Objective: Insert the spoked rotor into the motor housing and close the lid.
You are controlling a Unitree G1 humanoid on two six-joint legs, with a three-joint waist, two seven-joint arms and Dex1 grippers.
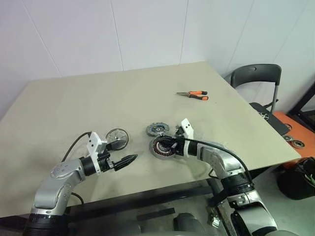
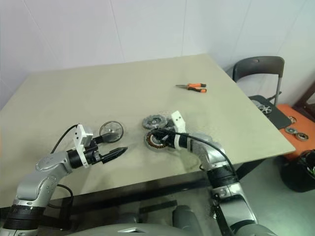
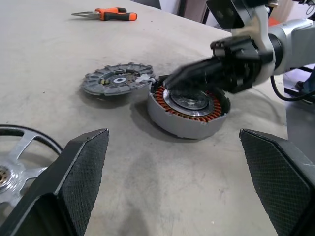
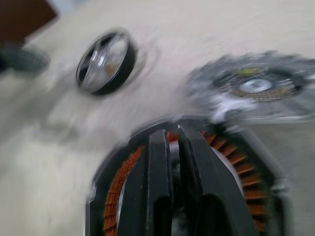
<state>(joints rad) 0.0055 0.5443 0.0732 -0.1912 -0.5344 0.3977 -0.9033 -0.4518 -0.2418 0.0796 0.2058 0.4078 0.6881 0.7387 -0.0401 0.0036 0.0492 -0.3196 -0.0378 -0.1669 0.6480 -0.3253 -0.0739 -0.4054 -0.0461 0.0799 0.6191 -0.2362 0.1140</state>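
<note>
Spoked rotor (image 1: 117, 138) sits tipped up on table (image 1: 98, 98) by wide-spread left gripper (image 1: 129, 158), probably rigid, slick metal, so pinch the rim; right gripper (image 3: 183, 78), pressed together, over motor housing (image 3: 187, 110).

Orange-handled pliers (image 1: 193, 94) lie on the beige table (image 1: 98, 108); a black chair (image 1: 257, 78) stands beside it.

The right end effector (image 3: 170, 82) hides part of the motor housing (image 3: 189, 118) centre. The spoked rotor (image 3: 17, 160) is cut off at the left wrist view's edge.
</note>
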